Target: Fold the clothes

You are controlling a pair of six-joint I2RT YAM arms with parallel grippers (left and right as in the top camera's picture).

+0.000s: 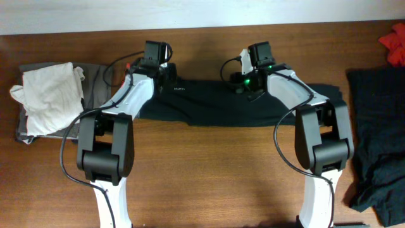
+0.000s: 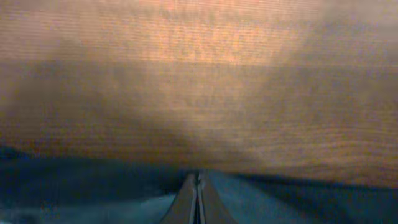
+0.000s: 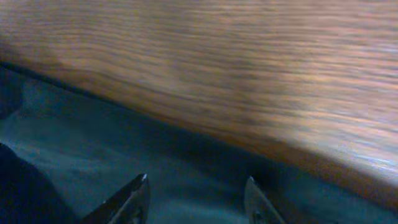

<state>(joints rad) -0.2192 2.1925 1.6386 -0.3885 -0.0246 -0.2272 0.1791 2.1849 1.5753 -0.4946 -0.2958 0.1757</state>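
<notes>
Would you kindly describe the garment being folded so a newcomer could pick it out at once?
On the wooden table, look at the far middle strip. The black trousers lie there flat in a long band. The white garment at the left is crumpled and pale, and the dark heap at the right edge is bunched.

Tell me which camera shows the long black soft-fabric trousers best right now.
Overhead: the long black soft-fabric trousers lie stretched across the wooden table, nearly whole. The wrist views show only a blurred strip of dark fabric by the left fingers and the right fingers.
</notes>
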